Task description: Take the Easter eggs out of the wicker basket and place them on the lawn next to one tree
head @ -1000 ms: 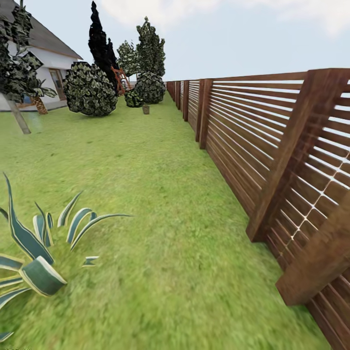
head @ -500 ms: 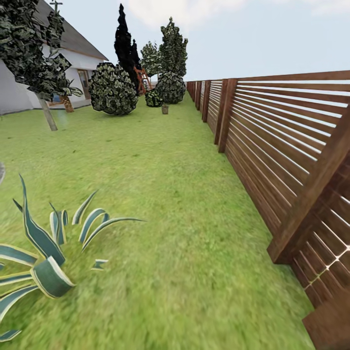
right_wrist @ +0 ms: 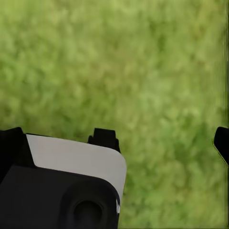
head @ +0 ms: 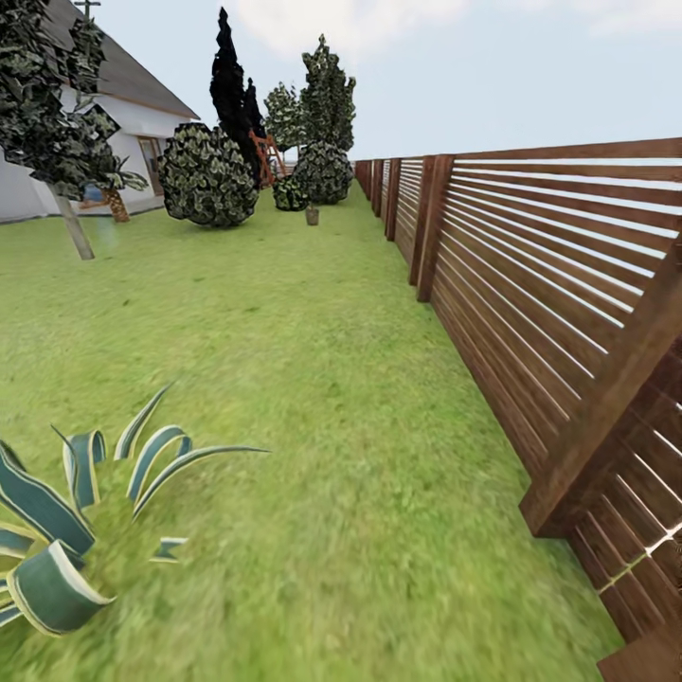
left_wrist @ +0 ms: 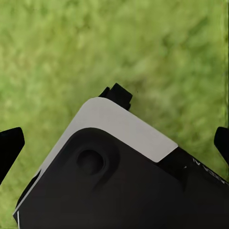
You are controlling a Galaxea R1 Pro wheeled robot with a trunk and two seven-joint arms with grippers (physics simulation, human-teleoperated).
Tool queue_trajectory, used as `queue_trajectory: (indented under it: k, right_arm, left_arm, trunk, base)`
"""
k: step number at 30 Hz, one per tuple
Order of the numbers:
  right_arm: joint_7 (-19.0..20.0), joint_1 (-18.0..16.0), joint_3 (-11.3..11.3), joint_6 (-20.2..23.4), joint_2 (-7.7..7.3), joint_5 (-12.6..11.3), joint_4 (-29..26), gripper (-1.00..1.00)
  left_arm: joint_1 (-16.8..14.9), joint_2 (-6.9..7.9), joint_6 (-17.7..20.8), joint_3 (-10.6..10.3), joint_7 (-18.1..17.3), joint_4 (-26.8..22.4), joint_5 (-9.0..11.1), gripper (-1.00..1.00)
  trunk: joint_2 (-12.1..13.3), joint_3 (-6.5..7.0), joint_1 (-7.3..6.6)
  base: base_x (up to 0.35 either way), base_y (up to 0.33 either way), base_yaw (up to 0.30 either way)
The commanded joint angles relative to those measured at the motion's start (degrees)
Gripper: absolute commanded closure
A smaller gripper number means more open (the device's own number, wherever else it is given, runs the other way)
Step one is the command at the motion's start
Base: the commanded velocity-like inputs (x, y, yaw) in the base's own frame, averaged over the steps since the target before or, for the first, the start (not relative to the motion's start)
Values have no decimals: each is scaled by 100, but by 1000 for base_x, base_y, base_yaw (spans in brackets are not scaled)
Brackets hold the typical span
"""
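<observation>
The Easter eggs and the wicker basket are out of view. The lawn (head: 284, 379) stretches ahead through the garden. A tree (head: 71, 223) with a pale trunk and dark spotted leaves stands at the far left, near the white house (head: 133, 109). My left gripper (left_wrist: 114, 145) hangs over grass, its black fingertips (left_wrist: 9, 148) wide apart and open, holding nothing. My right gripper (right_wrist: 114, 140) is likewise open over grass, with one fingertip (right_wrist: 222, 143) at the picture's edge.
A brown slatted fence (head: 530, 284) runs along the right side into the distance. A striped spiky plant (head: 66, 530) grows at the near left. Round bushes (head: 204, 175), a thin black tree (head: 227, 85) and a small pot (head: 312, 216) stand far ahead.
The whole head view has shifted as the camera moved: first to the right, then a little back left. The spiky plant now sits lower in the picture. Nothing in the garden itself moved.
</observation>
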Motion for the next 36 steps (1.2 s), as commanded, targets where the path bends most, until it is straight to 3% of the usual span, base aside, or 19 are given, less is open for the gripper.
queue_trajectory:
  k: [1,15,21,30,36]
  right_arm:
    - [-11,-10,12,-30,-1,41,21,-100]
    - [-11,-8,12,-30,-2,40,18,-100]
    - [-11,-8,12,-30,-1,41,19,-100]
    - [-11,9,10,-48,-1,0,14,-100]
    - [-11,18,12,-48,-5,9,-1,-100]
  left_arm:
    - [-4,0,6,46,21,4,-36,-100]
    - [-4,0,8,46,21,3,-36,-100]
    - [-4,0,10,46,21,4,-36,-100]
    - [108,-98,4,55,-133,-13,-32,-100]
    - [118,-103,19,55,-207,-13,-30,-100]
  trunk:
    - [-2,2,3]
    - [-2,90,3]
    - [-2,95,3]
    - [-2,95,3]
    - [-2,95,3]
  base:
    - [313,-72,-210]
    - [313,-72,-212]
    - [313,-72,-26]
    - [9,-8,0]
    - [245,-190,0]
